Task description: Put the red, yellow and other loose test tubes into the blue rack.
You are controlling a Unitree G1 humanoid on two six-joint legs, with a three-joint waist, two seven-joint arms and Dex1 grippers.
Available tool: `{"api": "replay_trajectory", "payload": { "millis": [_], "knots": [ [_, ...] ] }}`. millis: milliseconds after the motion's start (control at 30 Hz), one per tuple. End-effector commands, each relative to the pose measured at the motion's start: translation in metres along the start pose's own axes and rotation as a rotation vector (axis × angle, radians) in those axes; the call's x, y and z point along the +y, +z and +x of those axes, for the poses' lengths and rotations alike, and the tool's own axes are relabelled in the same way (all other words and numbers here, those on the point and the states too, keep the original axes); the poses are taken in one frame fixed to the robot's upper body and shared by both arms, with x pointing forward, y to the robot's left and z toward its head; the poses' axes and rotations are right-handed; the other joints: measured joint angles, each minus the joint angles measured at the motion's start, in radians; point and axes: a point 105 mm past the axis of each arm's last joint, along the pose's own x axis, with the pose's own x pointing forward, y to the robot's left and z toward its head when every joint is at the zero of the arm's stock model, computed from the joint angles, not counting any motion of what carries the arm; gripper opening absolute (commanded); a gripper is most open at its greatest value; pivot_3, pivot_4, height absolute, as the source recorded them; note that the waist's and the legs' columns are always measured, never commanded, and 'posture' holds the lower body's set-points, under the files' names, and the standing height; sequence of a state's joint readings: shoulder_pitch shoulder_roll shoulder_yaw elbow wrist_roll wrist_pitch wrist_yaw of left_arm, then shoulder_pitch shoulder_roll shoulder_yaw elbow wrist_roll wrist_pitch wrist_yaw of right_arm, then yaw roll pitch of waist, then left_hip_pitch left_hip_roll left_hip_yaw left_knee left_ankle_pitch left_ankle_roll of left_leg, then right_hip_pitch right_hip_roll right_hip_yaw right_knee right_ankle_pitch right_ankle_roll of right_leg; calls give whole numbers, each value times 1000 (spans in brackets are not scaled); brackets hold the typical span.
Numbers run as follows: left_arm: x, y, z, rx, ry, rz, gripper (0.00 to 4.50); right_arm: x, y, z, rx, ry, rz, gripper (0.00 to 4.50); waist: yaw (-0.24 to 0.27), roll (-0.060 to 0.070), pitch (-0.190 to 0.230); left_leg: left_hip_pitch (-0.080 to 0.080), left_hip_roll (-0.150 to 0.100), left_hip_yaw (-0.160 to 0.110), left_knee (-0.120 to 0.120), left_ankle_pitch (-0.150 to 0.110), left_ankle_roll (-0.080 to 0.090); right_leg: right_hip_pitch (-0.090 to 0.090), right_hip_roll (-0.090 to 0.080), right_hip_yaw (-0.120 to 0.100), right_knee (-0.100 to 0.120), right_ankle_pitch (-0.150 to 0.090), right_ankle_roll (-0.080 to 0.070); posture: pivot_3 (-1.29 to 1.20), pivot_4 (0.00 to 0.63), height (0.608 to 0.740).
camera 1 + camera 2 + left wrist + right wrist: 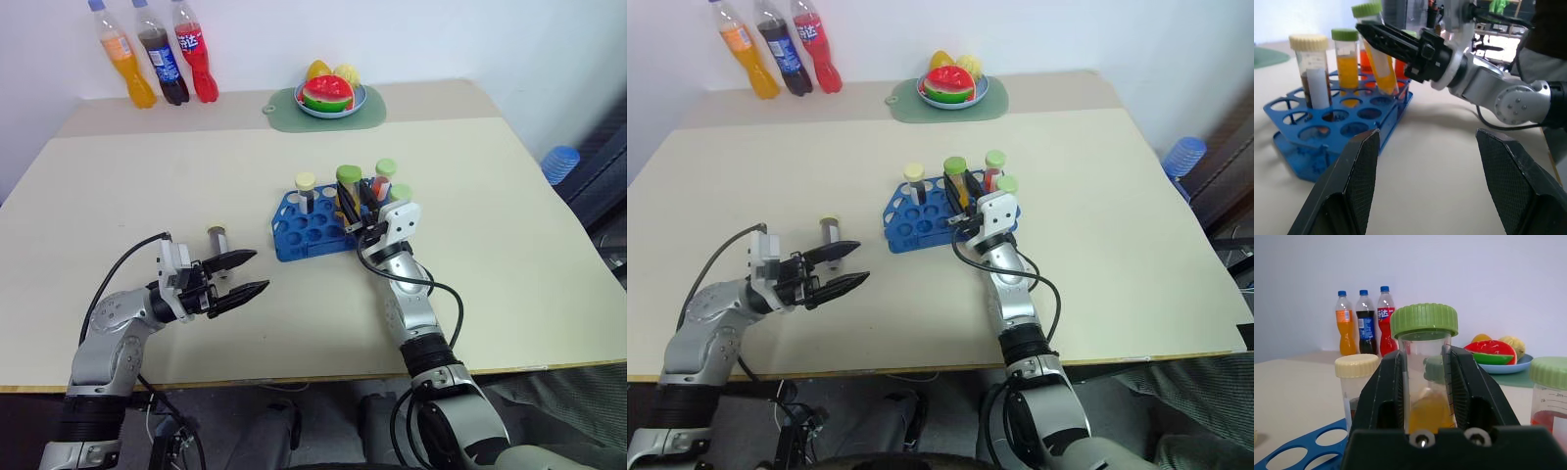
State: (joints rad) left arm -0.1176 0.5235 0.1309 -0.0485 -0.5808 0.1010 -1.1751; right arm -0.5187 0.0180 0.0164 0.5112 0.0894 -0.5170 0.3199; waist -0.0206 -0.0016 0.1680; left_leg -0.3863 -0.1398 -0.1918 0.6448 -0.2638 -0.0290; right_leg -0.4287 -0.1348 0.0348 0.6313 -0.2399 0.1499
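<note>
The left gripper (253,273) is held just above the desk (509,294) near its front-left part, its two black fingers spread apart with nothing between them. Just beyond it, a small capped tube (217,239) is seen by itself on the desk, left of the rack; whether it stands or lies cannot be told.

The right gripper (364,201) is closed on the yellow test tube (1424,377), which is gripped just below its green cap and held cap-up, its long axis leaning, its lower end at the holes of the blue rack (294,235). The rack is placed near the desk's middle. In it, the brown tube (306,192) with a cream cap, another yellow tube (1347,63) and a red tube (384,176) are set upright.

Wide bare desk is left to the right and front of the rack.

Along the far edge, a green mat (284,116) with a fruit plate (359,98) is seen, and at the far-left corner three soda bottles (157,54); their labels can be read only in part.
</note>
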Motion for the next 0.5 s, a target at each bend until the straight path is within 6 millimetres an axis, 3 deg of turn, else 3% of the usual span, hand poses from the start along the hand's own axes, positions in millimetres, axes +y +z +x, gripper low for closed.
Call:
{"api": "replay_trajectory", "payload": {
  "millis": [33, 233, 400, 500],
  "knots": [
    [-2, 9, 1, -36, 3, 21, 3254, 10, -2, -4, -7, 47, 47, 1309, -1, 0, 0, 0, 1, 0, 0, 0, 0, 0, 1, 0, 0, 0, 0, 0, 150, 740],
    [8, 16, 1, -66, 84, 15, 3254, 11, 9, -10, -38, 107, -67, 4308, 0, 0, 0, 1, 1, 1, -1, 0, 0, 0, 1, 2, 0, 0, 0, 0, 150, 740],
    [33, 35, 7, -118, 335, 54, 3254, 11, 24, -26, -18, 208, -125, 4416, 9, 0, 0, 1, 1, 1, -1, 0, -1, 0, 1, 2, 0, 0, 0, 0, 150, 740],
    [53, 38, 1, -37, 605, 80, 3254, 9, 29, -48, 58, 282, -150, 4416, 8, 0, 0, 1, 1, 1, -1, 0, -1, 0, 1, 3, 0, 0, 0, 0, 150, 740]
  ]
}}
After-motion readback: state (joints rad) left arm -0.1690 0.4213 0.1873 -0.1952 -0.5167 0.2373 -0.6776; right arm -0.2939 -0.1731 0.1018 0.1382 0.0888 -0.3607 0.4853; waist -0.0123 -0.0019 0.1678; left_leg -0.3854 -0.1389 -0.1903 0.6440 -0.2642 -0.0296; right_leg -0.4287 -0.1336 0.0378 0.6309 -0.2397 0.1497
